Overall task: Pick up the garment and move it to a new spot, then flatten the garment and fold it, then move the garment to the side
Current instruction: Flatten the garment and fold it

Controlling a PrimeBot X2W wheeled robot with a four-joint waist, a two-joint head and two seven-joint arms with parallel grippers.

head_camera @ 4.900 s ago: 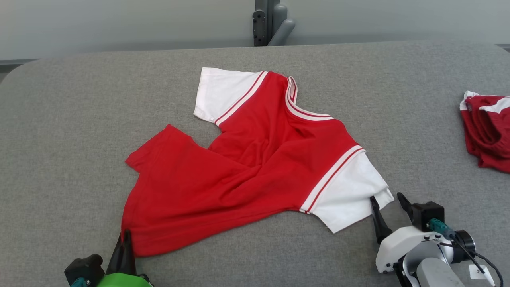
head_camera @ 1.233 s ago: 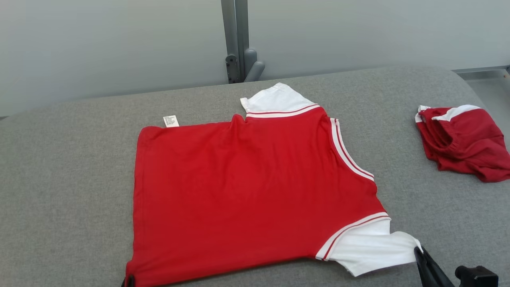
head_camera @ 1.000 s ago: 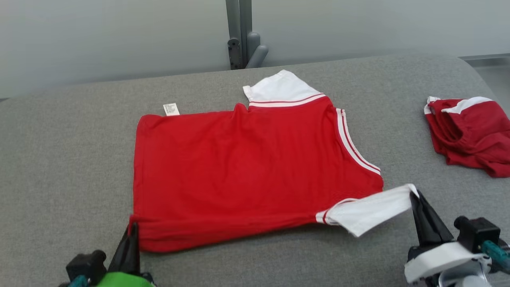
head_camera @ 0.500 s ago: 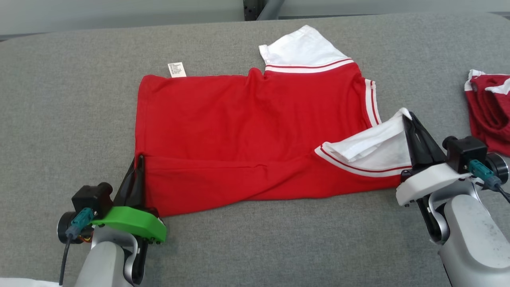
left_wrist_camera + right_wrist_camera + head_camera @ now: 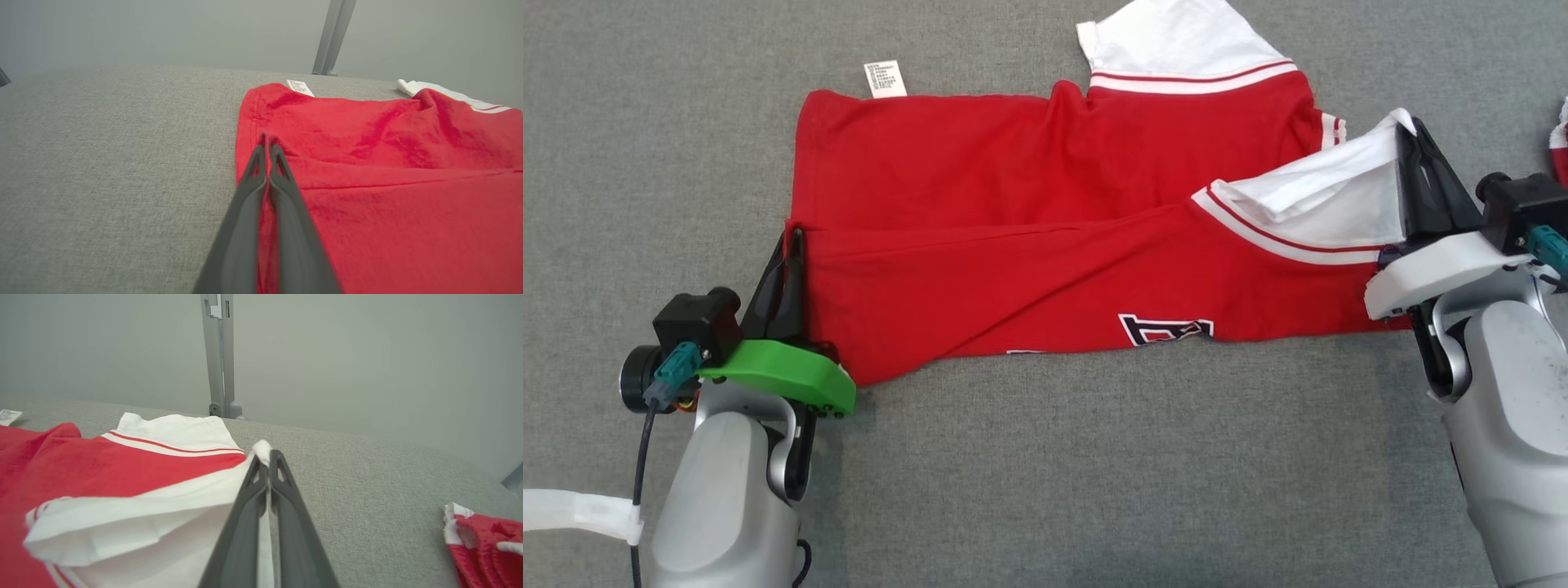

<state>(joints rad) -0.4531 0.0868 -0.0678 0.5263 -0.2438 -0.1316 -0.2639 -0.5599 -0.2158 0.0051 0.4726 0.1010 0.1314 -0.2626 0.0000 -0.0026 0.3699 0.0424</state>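
Observation:
The garment [image 5: 1029,204] is a red T-shirt with white, red-striped sleeves, spread on the grey table. Its near edge is lifted and rolled toward the far side, baring part of a black-and-white print [image 5: 1164,328]. My left gripper [image 5: 791,237] is shut on the red hem corner [image 5: 264,141] at the shirt's left end. My right gripper [image 5: 1411,126] is shut on the tip of the near white sleeve [image 5: 261,449], held up over the shirt's right end. The far white sleeve [image 5: 1176,37] lies flat, and a white care label [image 5: 885,78] sticks out at the far left corner.
A second red-and-white garment [image 5: 486,539] lies bunched on the table to the right; its edge shows at the right border of the head view [image 5: 1560,139]. A grey post [image 5: 218,355] rises behind the table [image 5: 1054,474] against a pale wall.
Both grippers have carried the shirt's near edge further toward the far side, and the print has come into sight. The head camera has tilted down, so the whole scene sits higher.

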